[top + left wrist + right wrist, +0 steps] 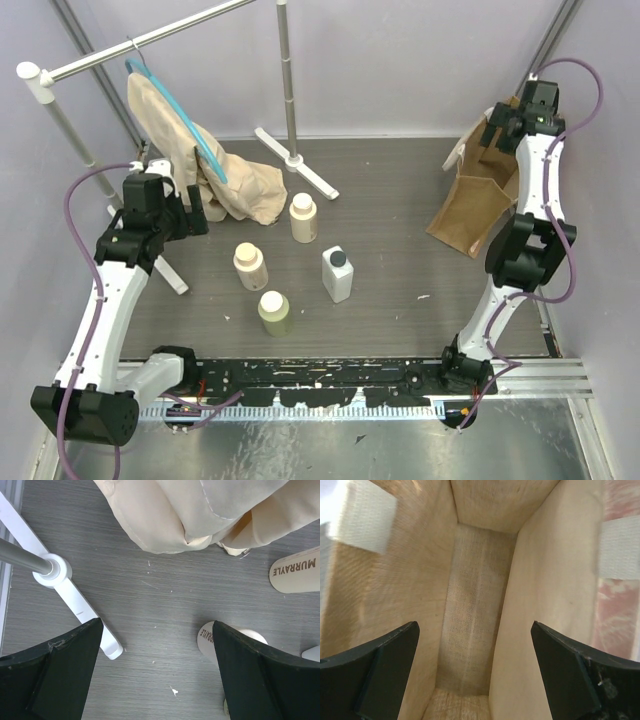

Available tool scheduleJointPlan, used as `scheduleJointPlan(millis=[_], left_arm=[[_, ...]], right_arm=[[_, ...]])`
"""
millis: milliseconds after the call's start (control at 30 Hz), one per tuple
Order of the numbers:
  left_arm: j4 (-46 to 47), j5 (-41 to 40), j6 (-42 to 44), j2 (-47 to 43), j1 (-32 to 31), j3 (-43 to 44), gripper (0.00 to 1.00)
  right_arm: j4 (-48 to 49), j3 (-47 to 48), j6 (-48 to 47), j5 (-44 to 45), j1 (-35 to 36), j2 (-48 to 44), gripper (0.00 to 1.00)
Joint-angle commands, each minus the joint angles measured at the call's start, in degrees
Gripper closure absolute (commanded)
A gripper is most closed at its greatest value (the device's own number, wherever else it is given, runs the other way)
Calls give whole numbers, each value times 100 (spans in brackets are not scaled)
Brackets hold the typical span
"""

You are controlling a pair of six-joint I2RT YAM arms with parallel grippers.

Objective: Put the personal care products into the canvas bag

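Four bottles stand mid-table: a cream one (303, 217), a second cream one (250, 266), a yellowish one (275, 312) and a white rectangular one with a dark cap (338, 273). The tan canvas bag (478, 203) stands at the far right. My left gripper (196, 208) is open and empty above the table, left of the bottles and by the beige cloth; its wrist view (157, 672) shows one cream bottle (205, 637) beside the right finger and another (296, 572) further off. My right gripper (498, 130) is open and empty over the bag's mouth; its wrist view (475, 672) shows the bag's bare inside (472, 605).
A beige cloth (215, 165) hangs on a blue hanger from a metal garment rack (288, 80) at the back left. The rack's white feet (75, 602) lie on the table near my left gripper. The bag's pale straps (362, 515) hang at its rim.
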Motion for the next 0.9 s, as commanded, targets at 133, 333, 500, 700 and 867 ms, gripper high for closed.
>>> scheduleJointPlan(millis=[133,333,500,700,867], left_arm=[[137,26,7,-73,11,-138,2],[118,40,31,-100,11,-152,2],[117,101,51,-116,11,-191,2],[111,161,74,-162,11,-258,2],[100,217,123,-222,11,-284,2]], right_arm=[[100,89,249,-348,-49,481,0],[357,-978,307,-379,-6,297,0],[486,-1859,215,-134,283,-32,0],[557,-2748,303,-75,794,-442,0],[519,-3303,401,-25,1324,-866,0]])
